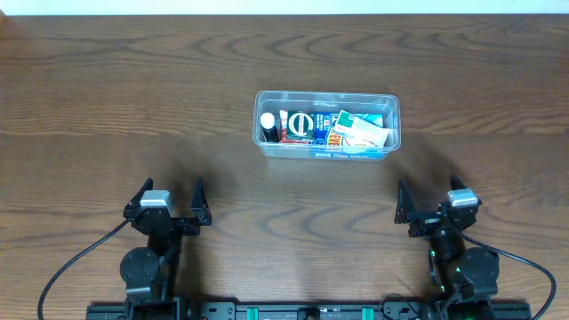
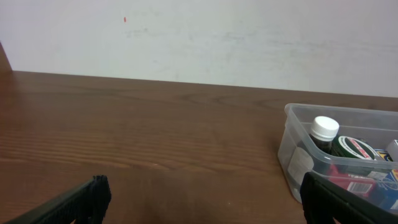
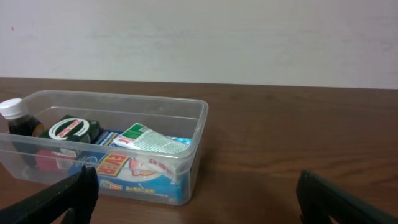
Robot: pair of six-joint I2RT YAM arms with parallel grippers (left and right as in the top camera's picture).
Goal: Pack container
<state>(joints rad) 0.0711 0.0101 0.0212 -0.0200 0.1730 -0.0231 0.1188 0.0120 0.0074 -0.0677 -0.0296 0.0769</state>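
Nearest the robot, the left gripper point(image 1: 172, 189) and the right gripper point(image 1: 428, 190) are held raised at the near edge of the wooden table point(image 1: 107, 107). Each has its black fingers spread wide with nothing between them. They look parked, one on either side, probably so that the approach to the middle is unobstructed.

Farther back and a little right of centre stands the container point(image 1: 325, 93), well apart from both grippers. It is a shallow tub of clear, slightly cloudy plastic with rounded corners and a rolled rim, its long side facing the robot.

Its contents are laid in a row:
- at the left end, an upright dark bottle with a white cap point(image 2: 324, 127)
- next to it, a square dark box with a white-ringed label point(image 3: 69, 128)
- to the right, flat printed packets, with a crinkled green-and-white sachet point(image 3: 152, 138) leaning on top

Packing seems well advanced.
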